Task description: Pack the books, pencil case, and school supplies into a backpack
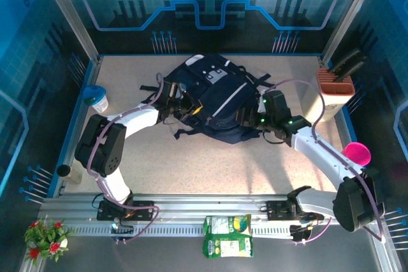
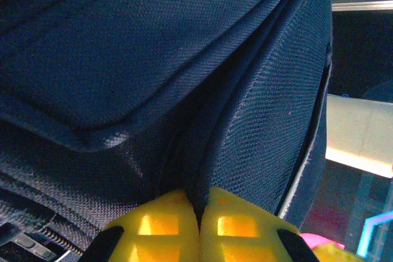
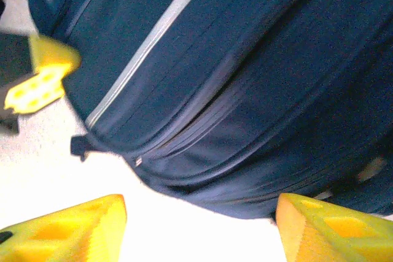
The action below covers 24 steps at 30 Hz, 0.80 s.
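Left gripper [image 2: 199,225] first: its two yellow fingers are pressed flat together at the bottom centre of the left wrist view. A ridge of navy mesh fabric runs straight down into the seam between them, so it is clamped on a fold of the backpack [image 1: 213,103]. Dark woven cloth rises above those fingers, with a zip line at the lower left of that frame.

Over to the right gripper [image 3: 201,207]. Its fingers [image 3: 67,231] sit wide apart in the two bottom corners of the right wrist view. The jaws are spread and hold nothing, and pale table shows between them. The backpack's rounded edge hangs just above that gap. A pale stripe [image 3: 147,47] runs diagonally across the fabric, with a zipper [image 3: 184,127] curving below it. One yellow finger of the left gripper shows at the upper left of this frame, against the bag's side.

From the top view, the backpack lies in the middle of the speckled table [image 1: 210,170], towards the upper half of the frame. Its white patch points towards the top, and dark straps trail off its lower left. An arm is at each flank of the bag.

Out at the edges, a pink cup [image 1: 356,153] stands at the right and a blue-lidded white tub [image 1: 95,98] at the left. A holder of dark tools [image 1: 336,84] is at the upper right. A green packet [image 1: 227,236] lies on the rail at bottom centre, and red flowers [image 1: 46,237] fill the lower left corner.
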Motion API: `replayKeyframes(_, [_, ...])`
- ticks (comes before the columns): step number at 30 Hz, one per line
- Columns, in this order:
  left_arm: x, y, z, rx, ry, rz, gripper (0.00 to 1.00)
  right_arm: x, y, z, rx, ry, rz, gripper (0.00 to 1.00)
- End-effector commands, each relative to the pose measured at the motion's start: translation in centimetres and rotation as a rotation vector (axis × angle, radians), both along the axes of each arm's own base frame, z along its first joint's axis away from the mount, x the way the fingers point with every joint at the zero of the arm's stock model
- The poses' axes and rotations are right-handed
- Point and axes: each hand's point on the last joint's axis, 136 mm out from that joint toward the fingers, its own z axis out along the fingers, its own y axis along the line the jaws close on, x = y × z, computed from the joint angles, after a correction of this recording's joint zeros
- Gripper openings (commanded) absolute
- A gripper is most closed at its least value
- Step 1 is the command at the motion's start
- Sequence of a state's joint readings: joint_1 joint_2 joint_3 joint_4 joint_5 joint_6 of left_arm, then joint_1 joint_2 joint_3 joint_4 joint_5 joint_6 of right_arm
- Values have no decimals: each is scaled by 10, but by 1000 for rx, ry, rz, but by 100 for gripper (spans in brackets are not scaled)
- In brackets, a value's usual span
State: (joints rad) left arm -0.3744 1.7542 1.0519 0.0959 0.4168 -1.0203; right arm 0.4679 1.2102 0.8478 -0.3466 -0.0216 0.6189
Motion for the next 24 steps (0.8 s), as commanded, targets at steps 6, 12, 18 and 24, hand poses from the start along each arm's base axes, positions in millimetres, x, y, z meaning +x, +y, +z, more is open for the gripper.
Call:
replayKeyframes(6, [8, -46, 40, -112, -91, -63, 0, -11, 54, 5, -57, -60, 47, 57])
replayKeyframes(12, [4, -58, 38, -114, -79, -74, 0, -6, 74, 0, -54, -74, 17, 47])
replayKeyframes(18, [2, -66, 39, -115, -81, -78, 0, 7, 74, -11, -127, -55, -96, 36])
replayKeyframes(24, [1, -68, 40, -119, -79, -83, 0, 23, 73, -19, -173, -50, -177, 26])
